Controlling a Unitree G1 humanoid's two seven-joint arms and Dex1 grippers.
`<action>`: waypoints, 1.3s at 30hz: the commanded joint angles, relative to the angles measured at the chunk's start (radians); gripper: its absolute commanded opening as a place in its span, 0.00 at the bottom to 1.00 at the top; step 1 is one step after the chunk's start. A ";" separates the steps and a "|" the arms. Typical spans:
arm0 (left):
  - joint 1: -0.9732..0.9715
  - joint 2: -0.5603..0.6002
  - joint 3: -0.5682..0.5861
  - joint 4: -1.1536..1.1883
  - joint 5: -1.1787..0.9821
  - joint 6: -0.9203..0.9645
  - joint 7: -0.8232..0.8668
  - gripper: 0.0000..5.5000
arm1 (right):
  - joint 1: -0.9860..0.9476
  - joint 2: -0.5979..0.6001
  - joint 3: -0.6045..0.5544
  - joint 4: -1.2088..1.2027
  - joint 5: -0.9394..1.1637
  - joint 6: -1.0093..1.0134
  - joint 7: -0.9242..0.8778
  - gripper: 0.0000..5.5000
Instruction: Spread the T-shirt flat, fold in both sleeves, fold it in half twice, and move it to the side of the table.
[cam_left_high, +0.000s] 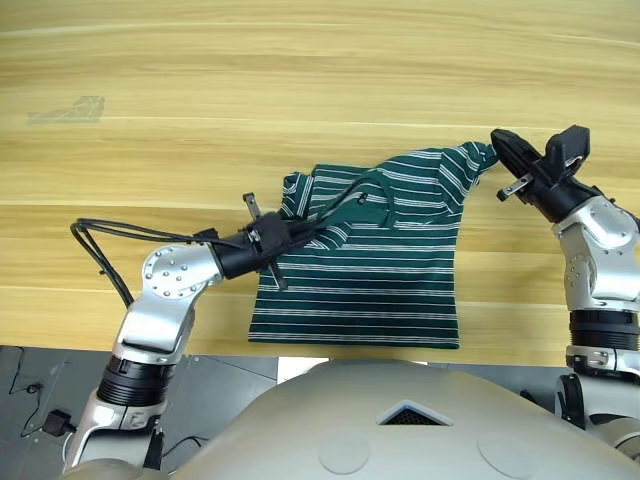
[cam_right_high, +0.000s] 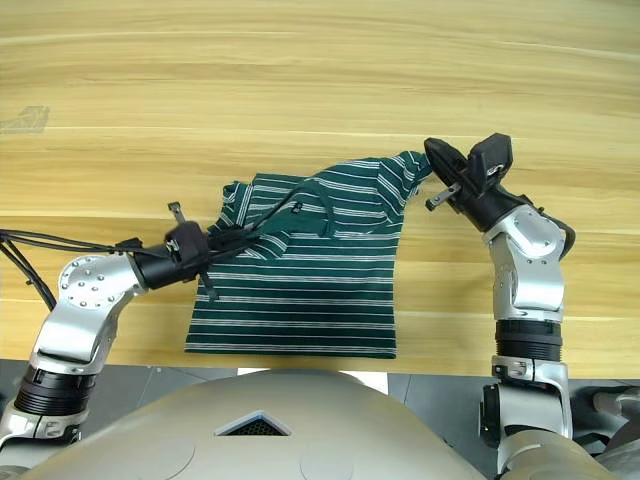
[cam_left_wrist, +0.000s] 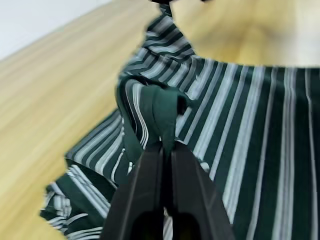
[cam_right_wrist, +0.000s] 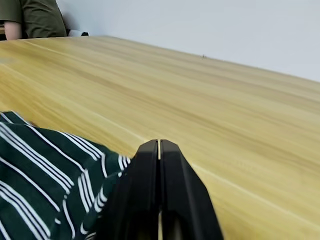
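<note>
A dark green T-shirt (cam_left_high: 370, 285) with thin white stripes lies crumpled on the wooden table (cam_left_high: 300, 80), its hem near the front edge. My left gripper (cam_left_high: 317, 230) reaches in from the left over the shirt's upper middle. In the left wrist view it (cam_left_wrist: 161, 145) is shut on a raised fold of green fabric (cam_left_wrist: 157, 107). My right gripper (cam_left_high: 496, 146) sits at the shirt's far right corner, shut on the tip of the cloth, which is drawn out toward it. In the right wrist view its shut fingers (cam_right_wrist: 159, 147) sit beside the striped cloth (cam_right_wrist: 40, 170).
The table's front edge (cam_left_high: 220, 350) runs just under the shirt's hem. Bare wood stretches beyond and to both sides of the shirt. A faint grey patch (cam_left_high: 68, 110) marks the table at the far left. Black cables (cam_left_high: 100, 235) loop off my left arm.
</note>
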 joint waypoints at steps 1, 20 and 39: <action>0.011 0.015 0.021 0.017 0.018 -0.019 0.016 0.00 | -0.024 -0.001 -0.057 0.059 -0.009 -0.017 -0.032 0.01; -0.116 -0.125 0.065 0.120 -0.039 0.080 0.156 0.00 | 0.091 0.057 0.111 -0.193 -0.157 -0.332 0.084 0.30; -0.117 -0.124 0.090 -0.002 -0.124 0.123 0.122 0.00 | 0.129 0.092 0.391 -0.042 -0.453 -0.546 -0.016 0.30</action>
